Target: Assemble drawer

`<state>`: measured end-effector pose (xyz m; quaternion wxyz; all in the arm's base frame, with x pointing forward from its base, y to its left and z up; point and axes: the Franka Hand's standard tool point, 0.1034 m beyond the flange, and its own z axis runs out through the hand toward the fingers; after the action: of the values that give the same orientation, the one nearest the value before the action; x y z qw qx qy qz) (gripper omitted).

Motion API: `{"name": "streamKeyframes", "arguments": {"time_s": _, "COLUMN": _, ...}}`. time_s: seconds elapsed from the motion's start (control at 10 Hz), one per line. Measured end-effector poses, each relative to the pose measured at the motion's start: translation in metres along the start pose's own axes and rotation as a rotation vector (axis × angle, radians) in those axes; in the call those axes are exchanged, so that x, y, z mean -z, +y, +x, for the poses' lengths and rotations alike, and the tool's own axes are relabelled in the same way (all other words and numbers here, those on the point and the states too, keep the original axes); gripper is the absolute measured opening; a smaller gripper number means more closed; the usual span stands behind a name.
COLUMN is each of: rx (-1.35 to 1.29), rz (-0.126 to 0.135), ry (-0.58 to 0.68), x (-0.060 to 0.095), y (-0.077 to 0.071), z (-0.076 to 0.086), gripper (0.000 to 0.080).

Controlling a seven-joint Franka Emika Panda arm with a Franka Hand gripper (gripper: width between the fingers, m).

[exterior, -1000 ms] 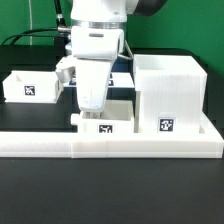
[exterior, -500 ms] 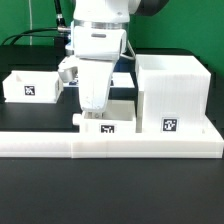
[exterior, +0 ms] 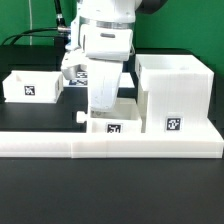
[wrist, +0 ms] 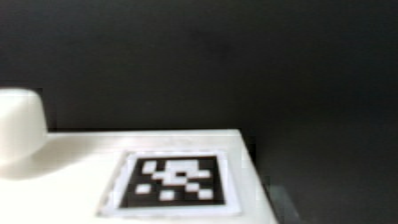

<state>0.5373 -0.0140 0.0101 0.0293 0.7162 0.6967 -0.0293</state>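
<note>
Left tray (exterior: 30, 87): on the worktop (exterior: 110, 195), tag toward the camera, well apart from my gripper (exterior: 103, 108); contents hidden.
Middle tray (exterior: 112, 124): long axis left-right, knob (exterior: 81, 117) pointing to the exterior view's left, directly under me, behind the border wall (exterior: 110, 147).
Gripper: low over this tray; opening, cannot tell.
Housing (exterior: 175, 90): upright, just beside the middle tray.

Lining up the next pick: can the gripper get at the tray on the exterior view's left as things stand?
Not yet. The left tray stands apart with its open top uncovered, but the gripper is low over the middle tray, its opening unclear, and must come clear of it first.
</note>
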Motion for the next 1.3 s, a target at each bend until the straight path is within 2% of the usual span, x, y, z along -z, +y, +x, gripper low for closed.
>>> {"name": "streamKeyframes", "arguments": {"time_s": 0.3, "rx": -0.004, "rz": 0.002, "ry": 0.000, "x": 0.001, "y": 0.000, "z": 0.000, "gripper": 0.0042}}
{"name": "streamKeyframes", "arguments": {"time_s": 0.5, "rx": -0.011, "rz": 0.026, "ry": -0.007, "x": 0.008, "y": 0.002, "z": -0.001, "gripper": 0.0042}}
{"name": "streamKeyframes", "arguments": {"time_s": 0.7, "rx": -0.012, "rz": 0.032, "ry": -0.008, "x": 0.008, "y": 0.001, "z": -0.002, "gripper": 0.0042}}
{"name": "streamKeyframes", "arguments": {"time_s": 1.1, "rx": -0.013, "rz": 0.034, "ry": -0.008, "x": 0.007, "y": 0.000, "z": -0.002, "gripper": 0.0042}}
{"name": "streamKeyframes", "arguments": {"time_s": 1.2, "rx": -0.015, "rz": 0.008, "ry": -0.002, "x": 0.007, "y": 0.002, "z": 0.002, "gripper": 0.0042}}
{"name": "streamKeyframes", "arguments": {"time_s": 1.3, "rx": -0.017, "rz": 0.015, "ry": -0.003, "x": 0.005, "y": -0.001, "z": 0.000, "gripper": 0.0042}}
